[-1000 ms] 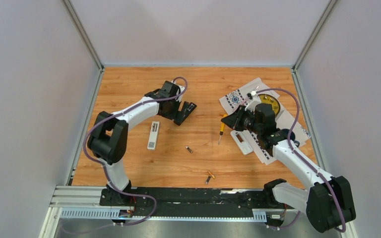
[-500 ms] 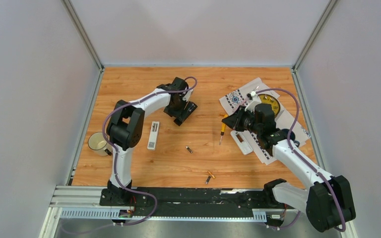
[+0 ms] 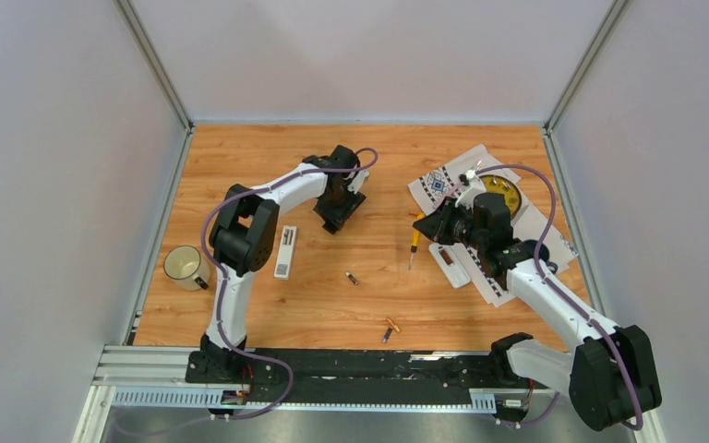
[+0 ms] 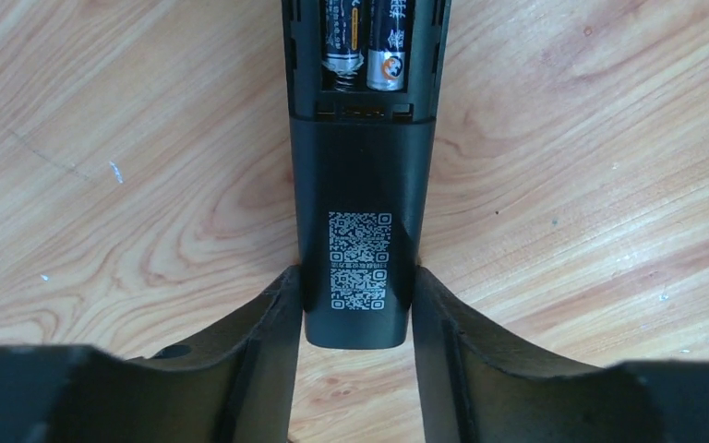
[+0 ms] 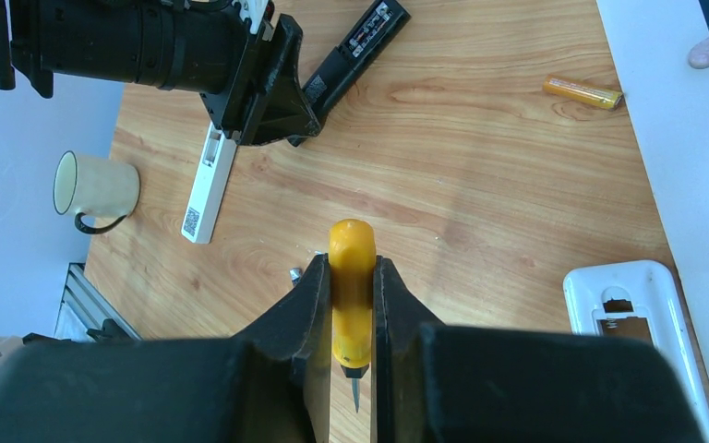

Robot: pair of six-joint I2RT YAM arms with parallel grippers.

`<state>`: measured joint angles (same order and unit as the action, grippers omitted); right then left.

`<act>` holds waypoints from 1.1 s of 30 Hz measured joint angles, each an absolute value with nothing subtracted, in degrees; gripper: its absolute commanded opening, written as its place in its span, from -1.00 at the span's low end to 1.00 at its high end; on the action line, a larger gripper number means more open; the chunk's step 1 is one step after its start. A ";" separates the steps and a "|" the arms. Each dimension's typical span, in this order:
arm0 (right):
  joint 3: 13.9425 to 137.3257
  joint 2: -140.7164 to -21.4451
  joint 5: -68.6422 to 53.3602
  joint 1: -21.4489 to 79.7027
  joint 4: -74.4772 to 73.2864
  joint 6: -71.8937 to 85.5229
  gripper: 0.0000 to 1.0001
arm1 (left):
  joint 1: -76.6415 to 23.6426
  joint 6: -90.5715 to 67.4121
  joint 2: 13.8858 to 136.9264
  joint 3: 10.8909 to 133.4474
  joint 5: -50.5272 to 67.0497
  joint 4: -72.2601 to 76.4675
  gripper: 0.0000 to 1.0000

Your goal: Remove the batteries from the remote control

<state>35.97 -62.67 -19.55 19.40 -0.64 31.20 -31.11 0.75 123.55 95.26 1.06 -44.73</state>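
A black remote control [image 4: 360, 194] lies back up on the wooden table, its compartment open with two batteries [image 4: 366, 41] inside. My left gripper [image 4: 357, 286] straddles the remote's near end, both fingers pressed against its sides; from above, this gripper [image 3: 337, 217] sits at the table's middle back. My right gripper [image 5: 352, 268] is shut on a yellow-handled screwdriver [image 5: 351, 249], tip pointing down, held above the table [image 3: 414, 242]. Loose batteries lie on the wood: a dark grey one [image 3: 352, 278], a pair [image 3: 390, 328] near the front, and an orange one [image 5: 582, 90].
A white remote [image 3: 284, 251] lies left of centre. Another white remote [image 3: 450, 262] with an open, empty compartment rests by a patterned cloth [image 3: 443, 180] bearing a yellow disc [image 3: 503, 194]. A cream mug [image 3: 185, 266] stands at the left edge.
My left arm swung in over the black remote and its fingers closed onto the remote's sides, uncovering the mug. The right arm and screwdriver stayed still.
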 measured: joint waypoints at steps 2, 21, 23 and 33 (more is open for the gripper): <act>35.97 -62.67 -19.57 19.40 -0.64 31.20 -1.00 | -31.11 1.13 123.55 95.31 1.30 -44.99 -0.34; 35.97 -62.48 -20.73 19.40 -0.62 31.44 -1.00 | -32.36 -2.33 107.13 70.28 1.93 -34.20 -0.61; 35.94 -62.48 -20.91 19.40 -0.62 31.51 -1.00 | -33.39 -3.36 104.68 66.96 1.54 -33.06 -0.62; 35.66 -60.90 -21.19 19.40 -0.62 31.68 -1.00 | -41.87 -8.80 97.12 57.10 -1.26 -30.26 -0.52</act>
<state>35.66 -60.90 -21.19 19.40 -0.62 31.68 -41.87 -8.80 97.12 57.10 -1.26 -30.26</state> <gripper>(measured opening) 0.146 0.453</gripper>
